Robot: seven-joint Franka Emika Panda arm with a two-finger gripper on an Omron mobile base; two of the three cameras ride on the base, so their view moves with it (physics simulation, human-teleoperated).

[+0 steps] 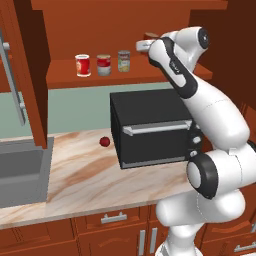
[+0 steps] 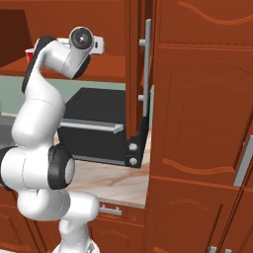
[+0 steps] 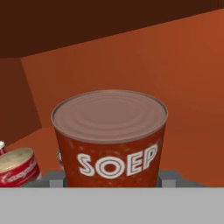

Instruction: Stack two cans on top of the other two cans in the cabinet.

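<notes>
arm (image 1: 220, 125): glossy white rounded shell segments, smooth moulded casing
joints (image 1: 202, 175): black bands and round black end caps between segments
wrist cap (image 2: 81, 38): black disc, grey centre
base column (image 1: 175, 240): white cylinder

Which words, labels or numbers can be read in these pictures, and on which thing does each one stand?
"SOEP": white letters on the dark red-brown can, hand view.
Red can with white bands, red and silver can, pale green can: labels too small to read.
Black microwave: no readable text.
</notes>
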